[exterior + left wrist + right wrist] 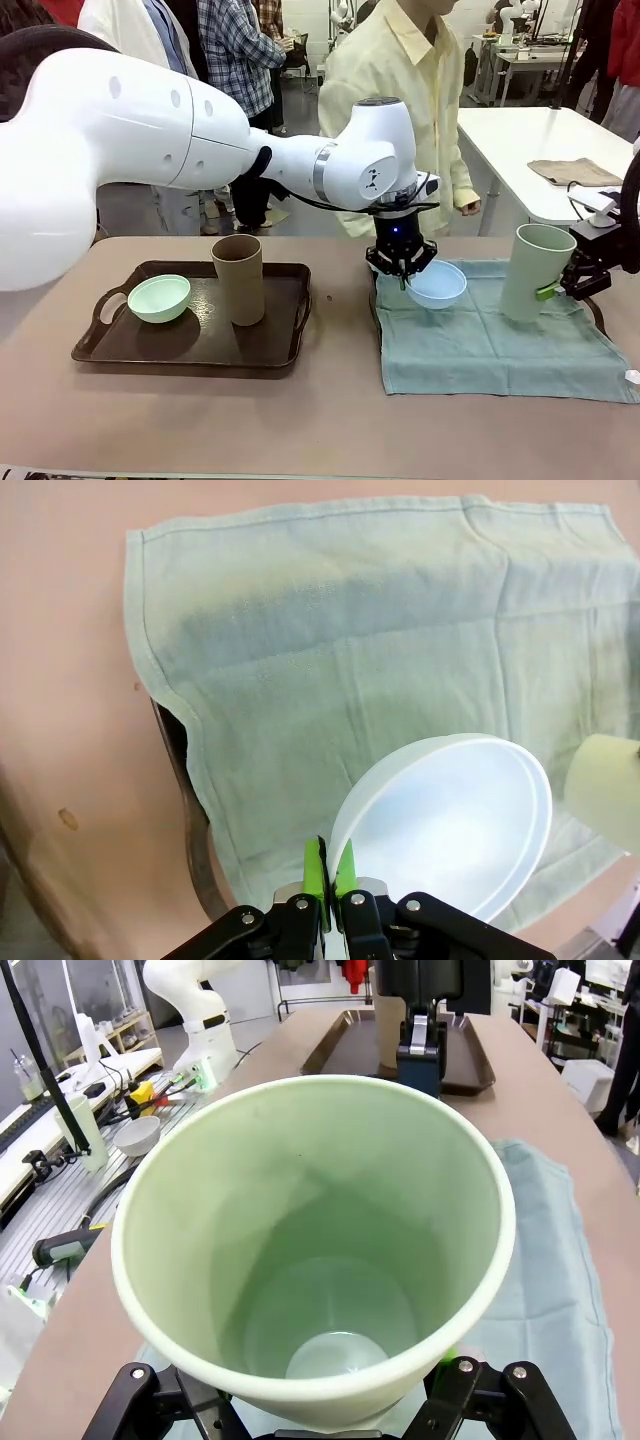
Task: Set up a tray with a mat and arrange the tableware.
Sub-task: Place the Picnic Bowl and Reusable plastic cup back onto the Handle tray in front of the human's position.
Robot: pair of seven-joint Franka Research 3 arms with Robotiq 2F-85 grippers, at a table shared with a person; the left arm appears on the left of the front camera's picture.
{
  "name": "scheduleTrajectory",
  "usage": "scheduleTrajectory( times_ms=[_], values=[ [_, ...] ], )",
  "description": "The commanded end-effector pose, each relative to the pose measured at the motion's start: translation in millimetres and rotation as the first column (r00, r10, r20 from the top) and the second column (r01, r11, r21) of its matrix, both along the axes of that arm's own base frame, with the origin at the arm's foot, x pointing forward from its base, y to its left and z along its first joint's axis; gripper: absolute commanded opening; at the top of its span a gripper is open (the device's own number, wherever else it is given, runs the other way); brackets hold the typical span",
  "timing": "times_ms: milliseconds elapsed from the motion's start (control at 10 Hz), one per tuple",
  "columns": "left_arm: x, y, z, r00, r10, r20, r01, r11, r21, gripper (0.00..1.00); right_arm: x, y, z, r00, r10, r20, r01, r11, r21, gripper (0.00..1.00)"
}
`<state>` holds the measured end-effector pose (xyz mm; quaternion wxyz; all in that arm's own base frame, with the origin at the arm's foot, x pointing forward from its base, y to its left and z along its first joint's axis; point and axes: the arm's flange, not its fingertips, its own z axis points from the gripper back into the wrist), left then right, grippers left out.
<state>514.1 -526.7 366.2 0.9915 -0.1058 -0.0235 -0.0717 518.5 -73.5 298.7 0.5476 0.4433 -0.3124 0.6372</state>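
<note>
Between the left claw's (pixel 403 281) pinched-together pads (pixel 315 868): rim of the blue bowl (pixel 440 284), bowl tilted, hanging to the claw's right over the cloth (pixel 480 350). Right claw (pixel 556 290) clasps the green cup (pixel 528 272), upright, just left of it.

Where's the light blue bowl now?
Front view, right half: the light blue bowl, rim pinched in the left hand, tilts over the far-left corner of the mat, left of the pale green tumbler.

No legible text or labels anywhere
</note>
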Motion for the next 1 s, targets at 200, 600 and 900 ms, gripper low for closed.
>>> scheduleTrajectory(
  times_ms=[200, 600, 900],
  values=[
    [0, 3, -12, 0.999, -0.037, 0.022, 0.037, 0.999, -0.006, 0.04, 10, -2, -9, 0.998, 0.034, 0.053, -0.034, 0.999, 0.012, 0.84],
    [2, -1, -25, 0.999, -0.045, 0.008, 0.045, 0.999, 0.013, 0.04, 13, -4, -18, 0.995, 0.055, 0.078, -0.056, 0.998, 0.018, 0.84],
    [3, -3, -27, 0.999, -0.052, 0.007, 0.051, 0.998, 0.025, 0.19, 14, -7, -19, 0.996, 0.051, 0.074, -0.051, 0.999, -0.001, 1.00]
  ],
)
